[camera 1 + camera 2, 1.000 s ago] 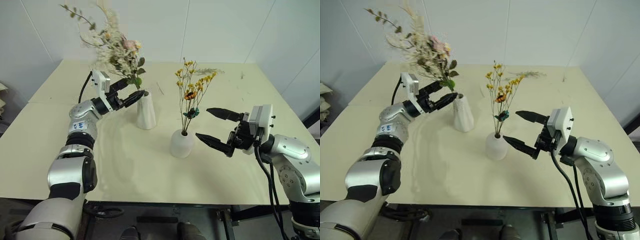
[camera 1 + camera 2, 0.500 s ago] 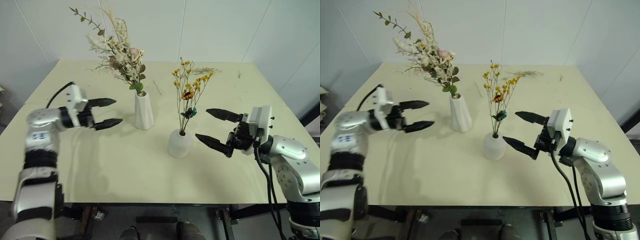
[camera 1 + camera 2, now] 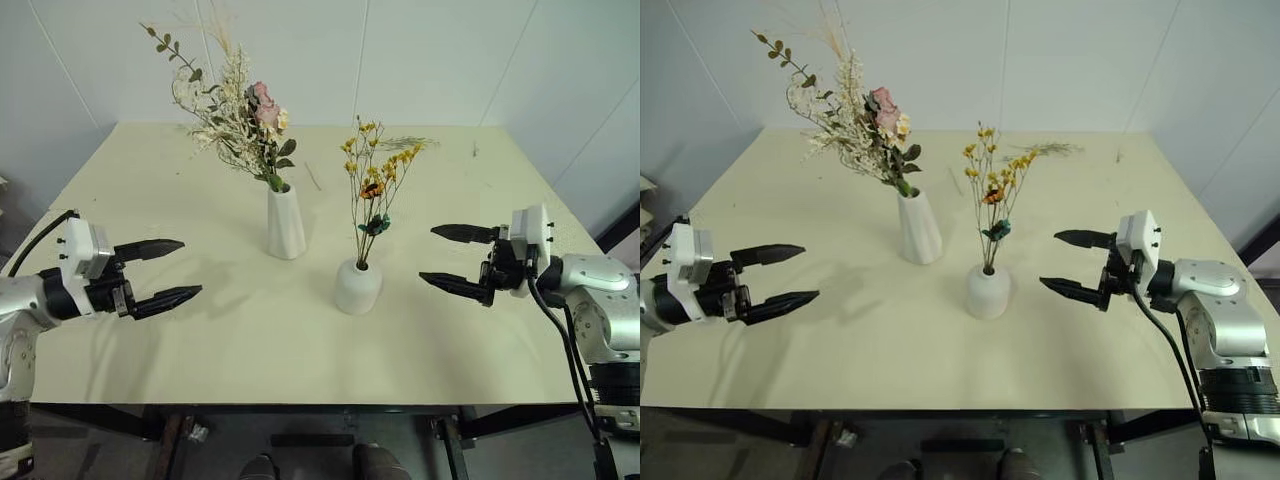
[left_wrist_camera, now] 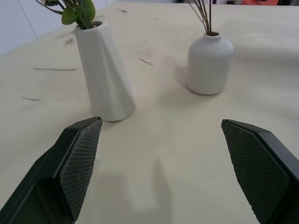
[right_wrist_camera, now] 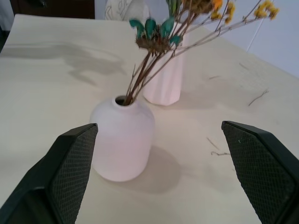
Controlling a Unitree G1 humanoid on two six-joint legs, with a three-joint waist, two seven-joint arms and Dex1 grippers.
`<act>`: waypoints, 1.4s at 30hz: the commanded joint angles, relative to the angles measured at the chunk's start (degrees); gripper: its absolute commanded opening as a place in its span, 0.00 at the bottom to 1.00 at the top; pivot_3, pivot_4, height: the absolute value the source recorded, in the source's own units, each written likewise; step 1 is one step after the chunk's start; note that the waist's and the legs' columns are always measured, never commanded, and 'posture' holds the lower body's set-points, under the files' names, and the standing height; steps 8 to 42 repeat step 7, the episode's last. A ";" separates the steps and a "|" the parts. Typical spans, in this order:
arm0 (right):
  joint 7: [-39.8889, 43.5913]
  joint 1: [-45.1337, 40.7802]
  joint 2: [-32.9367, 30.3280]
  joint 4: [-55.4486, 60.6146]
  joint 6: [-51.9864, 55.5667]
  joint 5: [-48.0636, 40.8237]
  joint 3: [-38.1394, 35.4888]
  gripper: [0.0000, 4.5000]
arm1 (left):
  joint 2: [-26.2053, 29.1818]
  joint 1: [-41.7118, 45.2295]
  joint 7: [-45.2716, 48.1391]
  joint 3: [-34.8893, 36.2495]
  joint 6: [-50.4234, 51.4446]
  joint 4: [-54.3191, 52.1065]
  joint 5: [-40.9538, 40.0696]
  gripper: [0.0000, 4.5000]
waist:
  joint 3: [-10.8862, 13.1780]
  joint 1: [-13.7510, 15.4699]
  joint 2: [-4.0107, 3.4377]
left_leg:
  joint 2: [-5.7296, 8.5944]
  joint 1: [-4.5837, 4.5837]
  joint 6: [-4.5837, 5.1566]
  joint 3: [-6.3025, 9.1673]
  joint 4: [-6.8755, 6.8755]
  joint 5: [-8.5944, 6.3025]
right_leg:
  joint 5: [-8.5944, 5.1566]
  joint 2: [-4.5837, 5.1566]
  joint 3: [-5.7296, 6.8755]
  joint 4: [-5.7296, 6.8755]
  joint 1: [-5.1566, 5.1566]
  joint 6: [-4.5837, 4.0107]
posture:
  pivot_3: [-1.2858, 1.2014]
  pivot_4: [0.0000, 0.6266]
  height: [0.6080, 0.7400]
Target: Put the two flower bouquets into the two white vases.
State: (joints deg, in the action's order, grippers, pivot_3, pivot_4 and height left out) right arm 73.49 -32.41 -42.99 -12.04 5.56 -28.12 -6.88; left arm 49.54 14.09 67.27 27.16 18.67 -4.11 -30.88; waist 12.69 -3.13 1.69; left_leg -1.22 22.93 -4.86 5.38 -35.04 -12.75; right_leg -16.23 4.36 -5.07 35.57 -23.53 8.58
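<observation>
Table (image 3: 480, 330), cream, one. Both bouquets already sit in vases, so the task looks finished; the coming move is probably just pulling clear.

Bushy bouquet (image 3: 240, 120), one: stems down in the tall cone vase (image 3: 285, 222), long axis near upright, head leaning toward 11 o'clock. Vase stands at about 2 o'clock from the left gripper (image 3: 170, 270), well apart.

Yellow-orange bouquet (image 3: 378, 185), one: thin stems upright in the short round vase (image 3: 358, 287). That vase lies at about 9 o'clock from the right gripper (image 3: 455, 258), near but not touching; the right arm is the nearer one.

Vases: two. Bouquets: two. Grippers: two, each with jaws spread wide and holding nothing, pointing level and inward toward the vases.

Loose dried sprigs (image 3: 410, 142) lie on the far tabletop, a few, too thin to count.
</observation>
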 commanded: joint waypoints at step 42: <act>4.02 -6.23 0.57 -13.07 -9.65 4.92 0.04 1.00 | -0.87 -3.20 -4.58 2.78 -2.69 -4.10 -1.33 0.97 | 0.01 -0.10 -0.01 | -0.01 -0.04 0.00 -0.05 0.03 0.00 | -0.01 0.00 -0.01 -0.01 -0.01 -0.03 | 0.52 0.24 1.00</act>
